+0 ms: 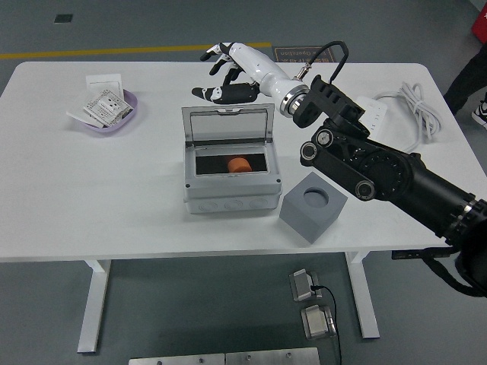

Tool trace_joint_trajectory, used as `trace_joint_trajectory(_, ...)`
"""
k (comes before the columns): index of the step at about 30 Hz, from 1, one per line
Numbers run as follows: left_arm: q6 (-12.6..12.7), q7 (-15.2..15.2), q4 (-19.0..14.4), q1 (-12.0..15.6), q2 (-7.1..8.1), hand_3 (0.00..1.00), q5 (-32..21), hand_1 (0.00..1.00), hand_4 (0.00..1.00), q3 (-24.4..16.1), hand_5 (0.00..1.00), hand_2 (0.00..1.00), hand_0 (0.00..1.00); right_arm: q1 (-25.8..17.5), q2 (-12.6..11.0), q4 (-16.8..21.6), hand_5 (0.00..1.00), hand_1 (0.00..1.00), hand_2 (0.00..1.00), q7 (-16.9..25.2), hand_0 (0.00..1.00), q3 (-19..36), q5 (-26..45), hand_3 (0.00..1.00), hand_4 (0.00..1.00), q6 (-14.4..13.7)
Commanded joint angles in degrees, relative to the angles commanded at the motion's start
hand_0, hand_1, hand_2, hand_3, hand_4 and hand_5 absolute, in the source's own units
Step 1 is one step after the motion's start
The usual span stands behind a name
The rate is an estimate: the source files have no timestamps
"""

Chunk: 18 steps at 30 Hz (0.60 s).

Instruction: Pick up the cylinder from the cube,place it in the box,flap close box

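1. Head view: right robot hand (221,72) is above the table (91,190), behind the box (228,171), fingers spread, holding nothing.
2. Orange cylinder (239,164) lies inside the box; lid (228,124) stands up.
3. Grey cube (313,205) is just right of box.

White table (91,190) on grey floor (46,319), yellow floor line (114,52) behind it.
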Motion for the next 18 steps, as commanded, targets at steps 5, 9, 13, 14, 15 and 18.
trace_joint_trajectory(5, -0.01, -0.02, 0.0, -0.19, 0.07, 0.611, 0.15, 0.663, 0.718, -0.07, 0.407, 0.569, 0.654, 1.13, 1.21, -5.34, 0.543, 0.724, 0.726, 0.14, 0.755, -0.53, 1.1, 0.715, 0.884, 0.31)
trace_joint_trajectory(9, -0.05, -0.01, 0.0, -0.22, 0.14, 0.611, 0.35, 0.663, 0.718, -0.17, 0.407, 0.569, 0.654, 1.59, 1.84, -7.7, 0.543, 0.724, 0.726, 0.21, 0.755, -0.96, 1.87, 0.715, 0.884, 0.27)
trace_joint_trajectory(13, -0.06, -0.03, 0.0, -0.29, 0.19, 0.611, 0.48, 0.663, 0.718, -0.25, 0.407, 0.569, 0.653, 1.8, 2.39, -8.67, 0.531, 0.75, 0.742, 0.23, 0.805, -1.59, 2.47, 0.711, 0.875, -0.03)
trace_joint_trajectory(14, -0.06, -0.04, 0.0, -0.31, 0.2, 0.611, 0.49, 0.663, 0.718, -0.25, 0.407, 0.569, 0.653, 1.83, 2.55, -8.82, 0.531, 0.75, 0.742, 0.23, 0.805, -1.85, 2.6, 0.711, 0.875, -0.14)
trace_joint_trajectory(15, -0.06, -0.05, 0.0, -0.34, 0.2, 0.611, 0.51, 0.663, 0.718, -0.26, 0.407, 0.569, 0.653, 1.85, 2.73, -8.95, 0.531, 0.75, 0.742, 0.22, 0.805, -2.16, 2.7, 0.711, 0.875, -0.23)
trace_joint_trajectory(18, -0.08, -0.08, 0.0, -0.38, 0.2, 0.611, 0.6, 0.665, 0.718, -0.27, 0.406, 0.57, 0.653, 1.84, 3.3, -9.25, 0.539, 0.744, 0.738, 0.25, 0.803, -3.15, 2.88, 0.708, 0.877, -0.5)
